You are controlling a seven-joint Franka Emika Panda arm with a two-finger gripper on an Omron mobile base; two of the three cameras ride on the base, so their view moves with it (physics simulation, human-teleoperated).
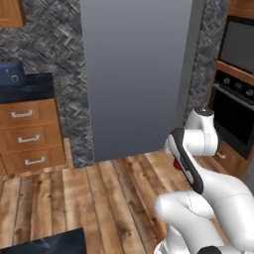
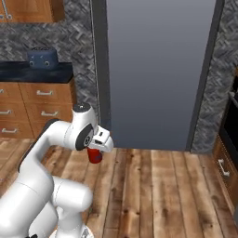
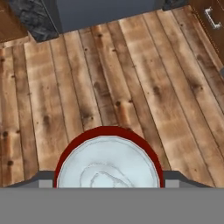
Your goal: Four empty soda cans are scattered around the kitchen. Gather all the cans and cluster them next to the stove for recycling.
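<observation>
One red soda can (image 2: 95,156) with a silvery top hangs upright over the wooden floor, held from above by my gripper (image 2: 95,149), which is shut on it. In the hand view the can's top (image 3: 108,162) sits right below the camera, with a grey fingertip (image 3: 43,180) pressed at each side. From the left base view just a red sliver of the can (image 1: 176,165) peeks out behind my forearm. The stove is out of view.
A tall grey doorway (image 1: 136,74) stands straight ahead. Wooden drawers (image 2: 32,111) under a dark counter carry a blue appliance (image 2: 42,58) on the left. Built-in ovens (image 1: 237,99) line the right. A dark slab corner (image 1: 47,243) shows low left.
</observation>
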